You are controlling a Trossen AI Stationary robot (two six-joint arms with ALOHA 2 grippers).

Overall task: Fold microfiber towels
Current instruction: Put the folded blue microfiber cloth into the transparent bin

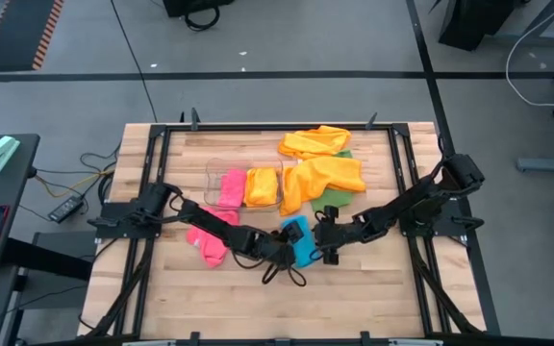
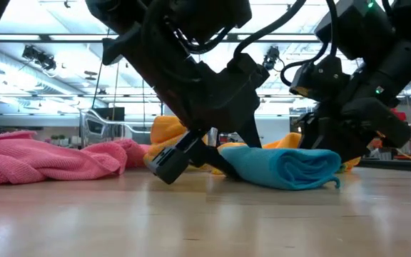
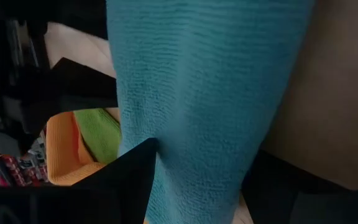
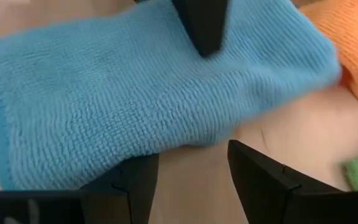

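Note:
A folded blue microfiber towel lies on the wooden table near its middle, shown as a thick bundle in the low view. My left gripper comes in from the table's left and is closing on it. My right gripper stands open at the towel's right side, with bare table between its fingers. A crumpled pink towel rests flat on the table to the left. Orange towels and a green one lie heaped farther back. My left gripper has the folded blue towel running between its two fingers, which lie across it. It slants down from the table's left. One fingertip lies on the towel's upper face. The towel rests on the table in several layers.
A clear bin behind the pink towel holds a folded pink and a folded yellow towel. A black frame borders the table. The near half of the table top is bare wood.

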